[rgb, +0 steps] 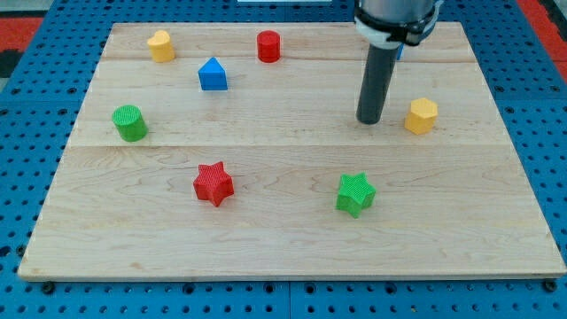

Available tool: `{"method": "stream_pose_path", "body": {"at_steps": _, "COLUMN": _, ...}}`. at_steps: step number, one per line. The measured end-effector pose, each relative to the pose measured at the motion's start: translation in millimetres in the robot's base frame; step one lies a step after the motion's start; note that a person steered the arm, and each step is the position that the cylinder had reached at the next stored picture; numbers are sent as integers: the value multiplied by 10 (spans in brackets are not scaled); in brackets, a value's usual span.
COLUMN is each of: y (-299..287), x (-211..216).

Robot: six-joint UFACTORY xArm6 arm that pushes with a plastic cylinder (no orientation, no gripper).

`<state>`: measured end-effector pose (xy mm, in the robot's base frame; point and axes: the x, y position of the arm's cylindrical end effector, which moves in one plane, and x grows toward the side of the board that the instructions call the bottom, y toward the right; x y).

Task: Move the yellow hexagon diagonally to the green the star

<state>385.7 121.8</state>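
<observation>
The yellow hexagon [422,116] sits at the view's right, in the middle band of the wooden board. The green star [355,194] lies below and to the left of it. My tip [369,121] rests on the board just left of the yellow hexagon, with a small gap between them, and above the green star. The dark rod rises from the tip toward the view's top.
A red star [213,183] lies at lower centre-left. A green cylinder [130,122] is at the left. A blue pointed block [213,74], a red cylinder [268,46] and a second yellow block [160,45] sit along the top. The board [283,257] lies on blue pegboard.
</observation>
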Motion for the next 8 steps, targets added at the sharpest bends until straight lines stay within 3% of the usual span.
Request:
{"method": "stream_pose_path", "body": {"at_steps": 3, "y": 555, "x": -177}}
{"method": "stream_pose_path", "body": {"at_steps": 5, "y": 561, "x": 105}}
{"method": "stream_pose_path", "body": {"at_steps": 8, "y": 180, "x": -717}}
